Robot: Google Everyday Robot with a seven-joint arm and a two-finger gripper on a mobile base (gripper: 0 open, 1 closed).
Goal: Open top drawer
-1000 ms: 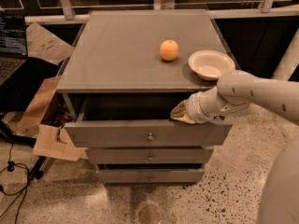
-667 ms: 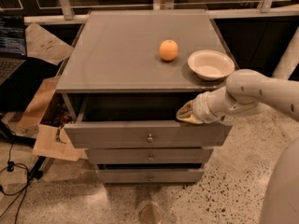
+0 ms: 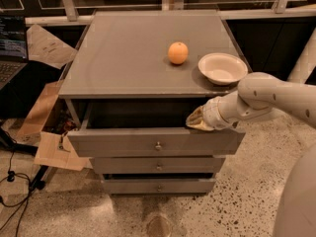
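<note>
The top drawer [image 3: 123, 143] is pulled partly out of the grey cabinet, its dark inside showing behind the long grey front panel. A small round metal knob [image 3: 158, 145] sits at the panel's centre. My gripper [image 3: 195, 119] reaches in from the right on a white arm and rests at the top edge of the drawer front, right of centre, just above the opening. Two narrower drawer fronts [image 3: 159, 166] lie below and look closed.
An orange [image 3: 177, 53] and a white bowl [image 3: 222, 68] sit on the cabinet top [image 3: 123, 58]. Cardboard [image 3: 44, 132] and cables lie on the floor at the left, with a laptop [image 3: 12, 48] at the far left. Speckled floor runs in front.
The gripper has shifted slightly along the drawer's top edge, and the drawer front stands about where it did a second ago.
</note>
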